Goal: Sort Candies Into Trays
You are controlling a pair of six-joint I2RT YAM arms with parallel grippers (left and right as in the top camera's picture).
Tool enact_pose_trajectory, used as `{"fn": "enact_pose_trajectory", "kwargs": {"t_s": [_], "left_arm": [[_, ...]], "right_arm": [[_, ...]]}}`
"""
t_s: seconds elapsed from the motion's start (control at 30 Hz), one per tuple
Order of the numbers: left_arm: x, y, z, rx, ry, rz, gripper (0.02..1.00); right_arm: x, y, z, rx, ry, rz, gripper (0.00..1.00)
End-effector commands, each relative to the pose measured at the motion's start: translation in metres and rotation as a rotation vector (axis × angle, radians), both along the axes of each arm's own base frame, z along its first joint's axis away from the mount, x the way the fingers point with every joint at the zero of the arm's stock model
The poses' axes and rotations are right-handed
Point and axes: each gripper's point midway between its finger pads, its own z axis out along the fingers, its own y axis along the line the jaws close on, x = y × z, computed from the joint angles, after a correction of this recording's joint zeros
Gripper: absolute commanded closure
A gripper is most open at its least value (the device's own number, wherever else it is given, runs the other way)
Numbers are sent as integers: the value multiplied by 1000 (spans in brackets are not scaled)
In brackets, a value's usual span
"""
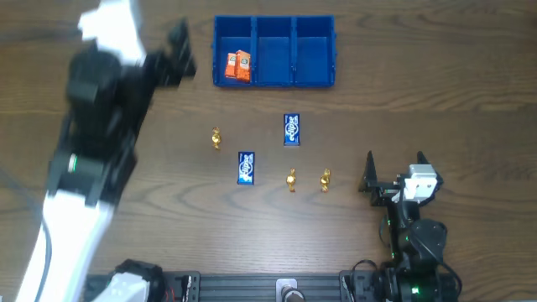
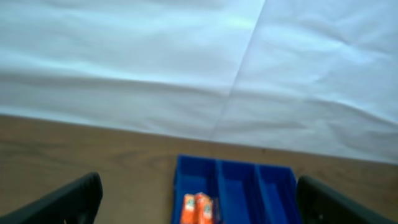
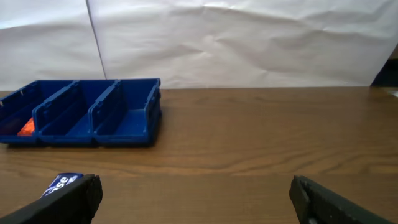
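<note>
Orange candies [image 1: 238, 67], two of them side by side, lie in the blue tray [image 1: 273, 82], in the end compartment on the left arm's side. The tray's other two compartments hold nothing. From above, two blue candies [image 1: 291, 129] lie on the wooden table [image 1: 436, 92] on the arm-base side of the tray, one near it and one farther off. Three gold candies [image 1: 291, 180] also lie loose there: one beside the nearer blue candy on the left arm's side, and two close together well apart from the tray. The left gripper [image 1: 178, 54] hangs raised just beside the tray's orange-candy end. The right gripper [image 1: 394, 172] is raised too, well away from the tray and past the gold pair, its fingers spread and holding nothing.

In the left wrist view, the left gripper [image 2: 199, 183] has its fingers wide apart and empty, with the tray [image 2: 236, 165] and the orange candies between them, farther off. A white sheet [image 2: 186, 62] hangs behind the tray.

In the right wrist view, the right gripper [image 3: 196, 186] is spread wide. A blue candy [image 3: 62, 183] lies by one fingertip, nearer than the tray [image 3: 124, 127].
</note>
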Motion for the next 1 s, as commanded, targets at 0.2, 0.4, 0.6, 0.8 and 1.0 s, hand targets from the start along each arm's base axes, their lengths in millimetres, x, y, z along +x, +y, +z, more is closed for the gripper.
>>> {"fn": "enact_pose_trajectory", "kwargs": {"t_s": [0.2, 0.4, 0.6, 0.8, 1.0], "left_arm": [[-113, 55, -42, 31, -237, 42, 20], [-132, 61, -94, 29, -306, 51, 20], [-134, 50, -136, 95, -345, -32, 20], [-131, 49, -187, 91, -280, -48, 20], [-132, 47, -212, 89, -173, -61, 20]], "right_arm": [[0, -3, -1, -12, 2, -10, 3], [0, -3, -1, -11, 2, -10, 3], [0, -3, -1, -12, 2, -10, 3], [0, -3, -1, -11, 2, -10, 3], [0, -3, -1, -12, 2, -10, 3]]}}
